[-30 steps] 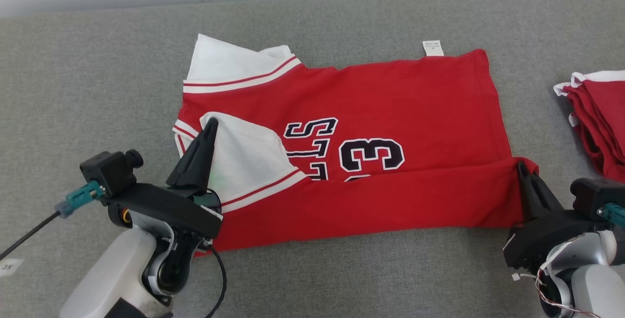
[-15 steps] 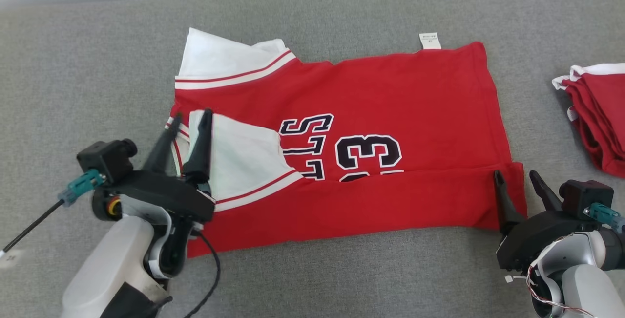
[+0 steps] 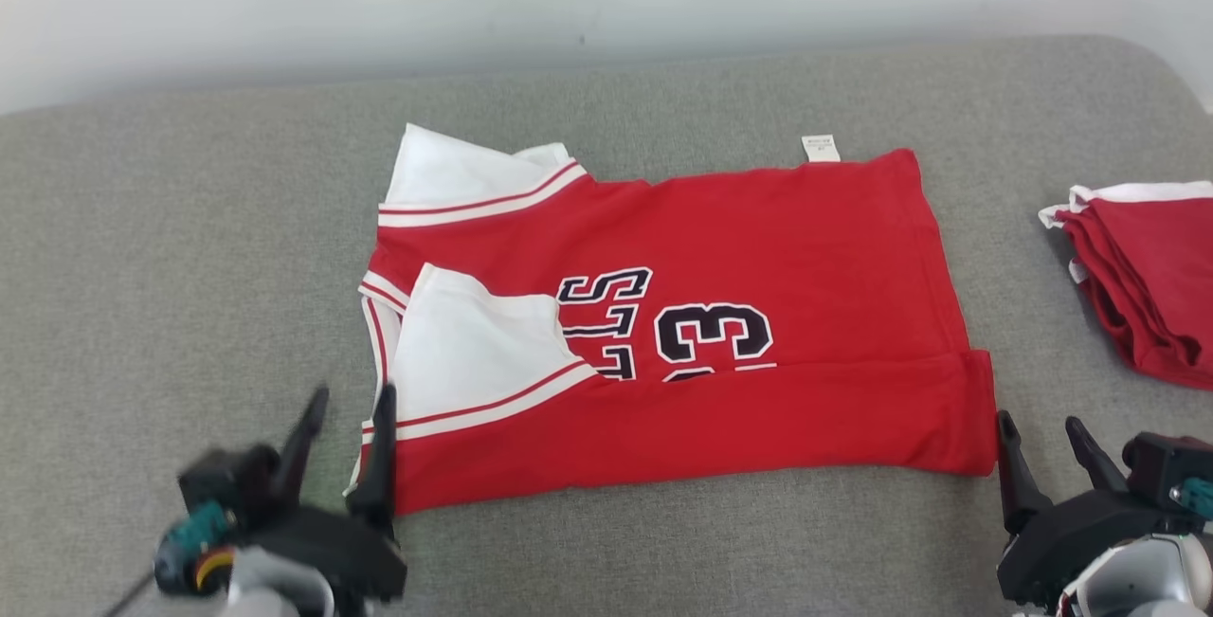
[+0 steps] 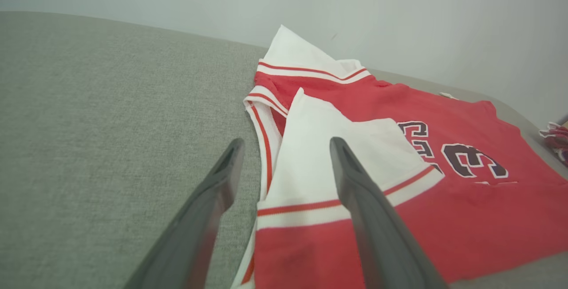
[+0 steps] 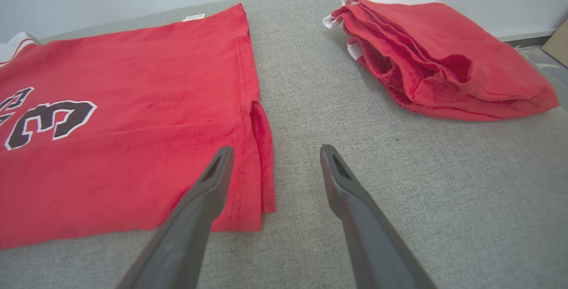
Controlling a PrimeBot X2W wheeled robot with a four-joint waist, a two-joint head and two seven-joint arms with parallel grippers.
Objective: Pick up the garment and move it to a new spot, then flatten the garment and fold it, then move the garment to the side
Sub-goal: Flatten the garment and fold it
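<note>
Garment [image 3: 758, 257] lay flat at centre of grey surface [image 3: 190, 266], near edge folded over. Left tool [image 3: 353, 394] spread, empty, at near-left corner. Right tool [image 3: 1038, 421] spread, empty, just beside near-right corner. Red pile [image 3: 1147, 266] at right.

Shows a red fabric jersey [image 3: 758, 238] with white red-striped sleeves and dark white-edged numerals, spread sideways on grey upholstery [image 3: 190, 247]. Lies flat, near long edge folded up over the numerals' lower part.

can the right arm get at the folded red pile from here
Probably yes: the open right pincer sits near the pile of folded red garments, with only bare grey fabric surface between them.
</note>
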